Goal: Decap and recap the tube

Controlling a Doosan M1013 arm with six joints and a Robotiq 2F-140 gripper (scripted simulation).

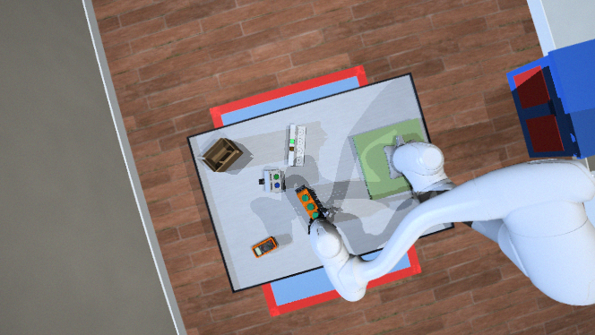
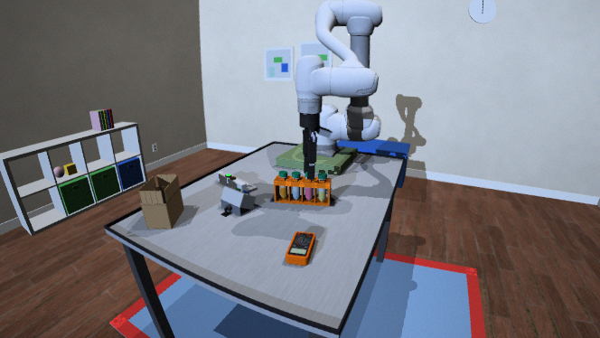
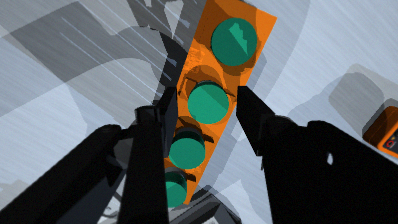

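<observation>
Desk is being read left to right in the exterior view.

The cap tray (image 2: 235, 181) is lying toward the far left edge with its green lamp (image 2: 229, 175) lit. No cap is being seen in any nest, though the nests are small here. The key housing (image 2: 237, 201) is sitting just in front of the tray, nearer the desk's middle.

The decapping station (image 2: 302, 195) is standing near the middle of the desk. Its long axis is running roughly along the short edges, slightly skewed. All four tubes are being shown capped.

The gripper (image 3: 206, 92) is hanging nose-down over the row. Its fingers are spread, nothing pinched, and a gap is showing on each side of the cap of tube 2 (image 3: 208, 102). That cap is lying straight below the gripper, on its tube, second from the right.

Key relation: the fingers' closing line is set across the row, not along it, so neighbouring caps are being kept out from between them. The screw axis is vertical and in line with the wrist.

Judged: re-capping is looking done or nearly so. Next is either a re-grip for another turn, or a lift and a sidestep along the row to check the other caps.
</observation>
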